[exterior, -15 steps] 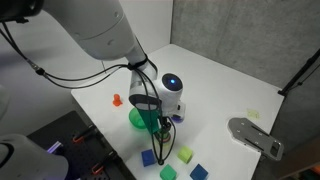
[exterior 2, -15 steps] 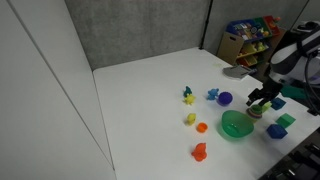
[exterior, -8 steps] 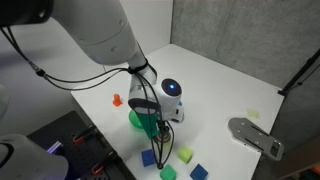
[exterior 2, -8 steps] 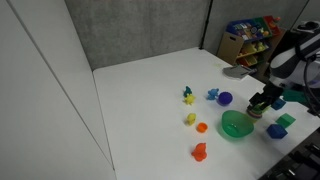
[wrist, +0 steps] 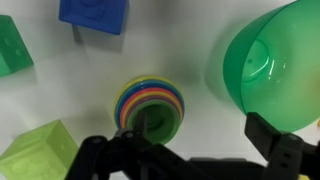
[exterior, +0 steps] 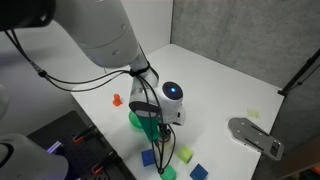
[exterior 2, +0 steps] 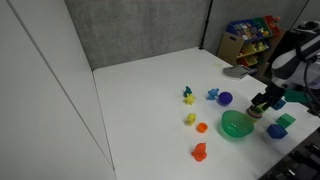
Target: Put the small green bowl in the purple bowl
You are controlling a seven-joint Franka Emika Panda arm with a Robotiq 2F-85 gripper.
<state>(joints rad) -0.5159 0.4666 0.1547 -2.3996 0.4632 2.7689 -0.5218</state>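
The small green bowl [exterior 2: 236,124] sits upright on the white table; it also shows in an exterior view [exterior: 138,120] and at the right of the wrist view [wrist: 268,58]. The purple bowl [exterior 2: 224,98] stands just behind it and is out of the wrist view. My gripper [wrist: 200,128] is open and empty, low over the table beside the green bowl. One finger is next to the bowl's rim and the other is over a rainbow-striped cup [wrist: 148,104]. The gripper also shows in both exterior views [exterior 2: 262,103] [exterior: 162,126].
A blue block [wrist: 95,12], a green block [wrist: 12,45] and a lime cube [wrist: 40,150] lie near the cup. Small yellow, blue and orange toys [exterior 2: 190,118] lie beyond the bowl. A grey flat object [exterior: 255,135] lies at the table's far side.
The gripper has shifted slightly, a little lower beside the green bowl. The two bowls have not moved.
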